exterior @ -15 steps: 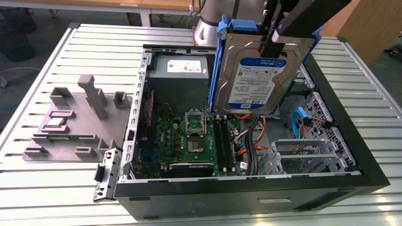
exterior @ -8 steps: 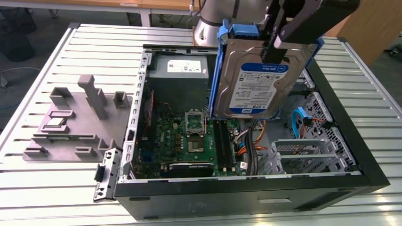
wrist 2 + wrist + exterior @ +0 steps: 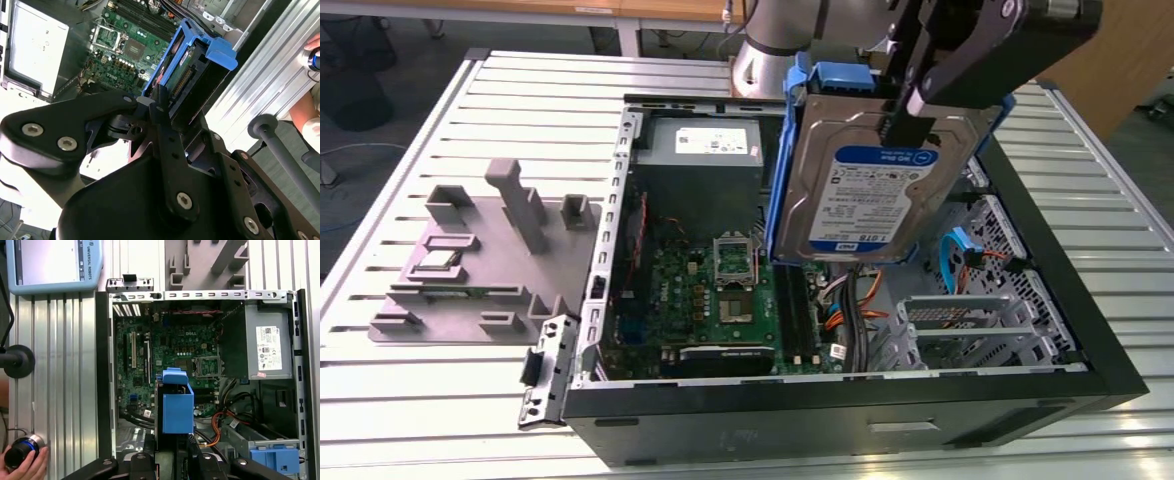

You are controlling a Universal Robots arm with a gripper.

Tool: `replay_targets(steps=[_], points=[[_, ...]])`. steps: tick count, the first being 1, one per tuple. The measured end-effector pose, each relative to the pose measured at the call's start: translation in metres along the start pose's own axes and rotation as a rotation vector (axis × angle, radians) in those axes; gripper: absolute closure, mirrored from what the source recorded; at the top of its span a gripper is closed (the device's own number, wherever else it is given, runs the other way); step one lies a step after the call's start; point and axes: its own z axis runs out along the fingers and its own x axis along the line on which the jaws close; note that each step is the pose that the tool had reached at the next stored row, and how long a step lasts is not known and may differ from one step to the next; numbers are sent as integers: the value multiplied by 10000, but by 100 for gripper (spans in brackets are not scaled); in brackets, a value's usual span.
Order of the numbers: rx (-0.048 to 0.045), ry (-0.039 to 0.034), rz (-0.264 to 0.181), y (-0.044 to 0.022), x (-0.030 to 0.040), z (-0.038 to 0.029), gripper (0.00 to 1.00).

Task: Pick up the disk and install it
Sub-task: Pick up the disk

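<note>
The slatted metal bench [image 3: 414, 420] takes up most of my exterior view. On it lies the open computer case [image 3: 854, 425], side panel off, its inside facing up. Beside the case, toward the exterior view's left, a grey moulded fixture [image 3: 467, 270] with upright posts sits on the bench.

Inside the case I can see the grey power supply [image 3: 700, 150] with its white sticker at the far end. The green motherboard [image 3: 707, 300] lies flat on the floor of the case next to it. A perforated metal drive cage [image 3: 974, 320] is at the exterior view's right, with orange and blue cables between it and the board.

The disk [image 3: 874, 195] hangs on edge in the air over the open case, roughly above the strip between motherboard and cage. Its blue-and-white label faces the exterior camera and the blue carrier frame wraps round its sides. In the first wrist view I look straight down on the carrier [image 3: 177, 407], over the board beside the processor socket.

The gripper [image 3: 914, 120] comes down from above, and its jaws are pinching the disk by its upper edge. The second wrist view shows them closed on the metal body there [image 3: 160, 102].

A bare blue bracket [image 3: 272, 457] sits in a corner bay of the case. At the bench edge a person's hand [image 3: 25, 462] rests on a small round knob.
</note>
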Motion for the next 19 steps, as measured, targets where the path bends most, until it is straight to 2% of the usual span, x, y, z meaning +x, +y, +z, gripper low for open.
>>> replay_targets(steps=[5,12,19], points=[[0,-1,0,-2,45,2,65],[1,-2,0,-7,73,12,65],[0,0,0,-76,77,24,65]])
